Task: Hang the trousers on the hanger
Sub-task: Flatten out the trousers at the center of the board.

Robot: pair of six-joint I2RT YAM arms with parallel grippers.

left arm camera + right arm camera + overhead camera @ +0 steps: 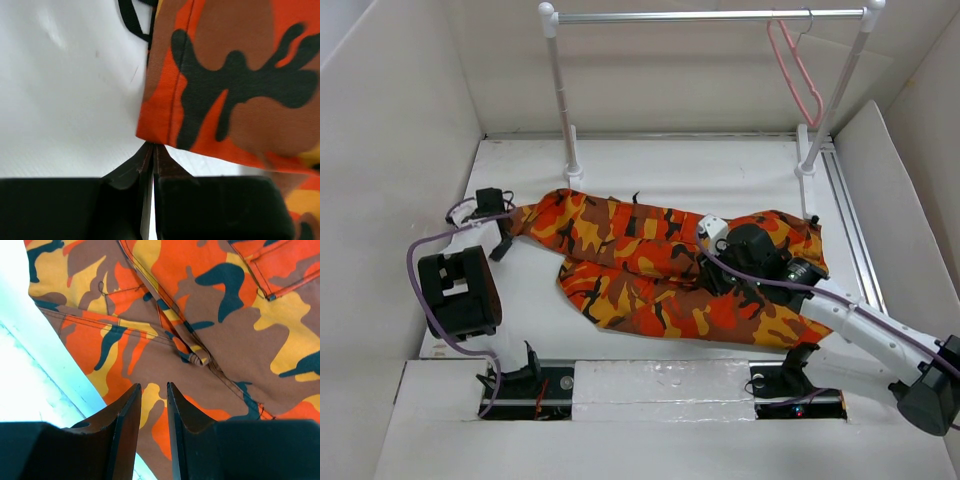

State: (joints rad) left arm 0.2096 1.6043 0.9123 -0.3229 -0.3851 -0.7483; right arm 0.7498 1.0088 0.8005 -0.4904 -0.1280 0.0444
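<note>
The camouflage trousers (660, 265) lie spread across the white table, from the left arm to the right side. My left gripper (504, 238) is at their left end. In the left wrist view its jaws are shut, with the tips (152, 146) pinching the corner of an orange hem (165, 115). My right gripper (712, 268) hovers over the middle of the trousers. In the right wrist view (153, 390) its jaws stand a narrow gap apart, empty, well above the cloth near a seam and a small loop (197, 357). The pink hanger (794, 68) hangs on the rail at the far right.
A metal rail (710, 15) on two white posts (563, 110) stands at the back. White walls close in the table (650, 160) on the left, back and right. A metal track (850, 220) runs along the right edge. A black drawstring (131, 20) lies by the hem.
</note>
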